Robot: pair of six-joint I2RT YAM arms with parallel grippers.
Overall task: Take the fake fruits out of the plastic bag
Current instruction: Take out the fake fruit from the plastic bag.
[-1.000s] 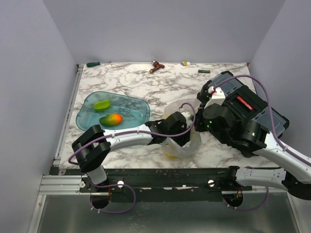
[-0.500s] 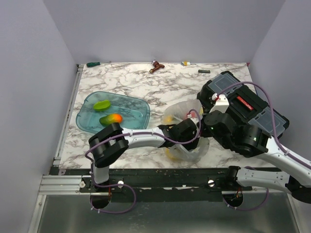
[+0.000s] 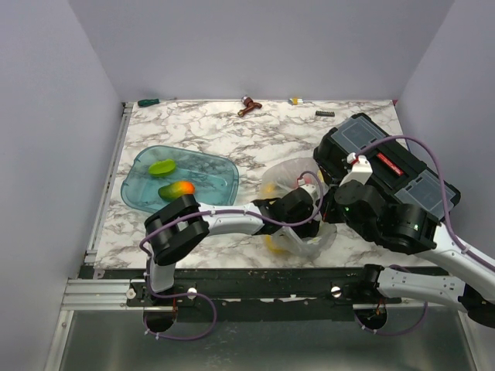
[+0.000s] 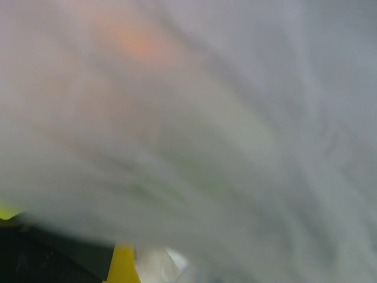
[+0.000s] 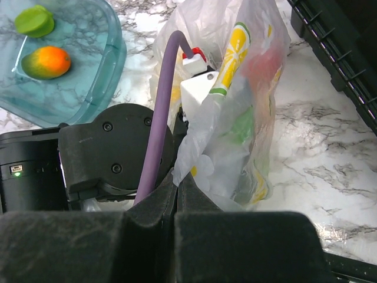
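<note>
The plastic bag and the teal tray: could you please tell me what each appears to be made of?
The plastic bag looks like thin, clear, glossy plastic film: it crinkles and colours show through. The teal tray seems rigid translucent plastic, since the marbled tabletop shows through it.

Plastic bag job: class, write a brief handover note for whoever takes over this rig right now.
Left tool: reaching into the bag; open or shut unclear.
Right tool: shut, pinching the bag's edge.
Done: green fruit and red-orange fruit lie in the teal tray.
To do: colours show through the bag, so more fruit probably remains; take it out.
</note>
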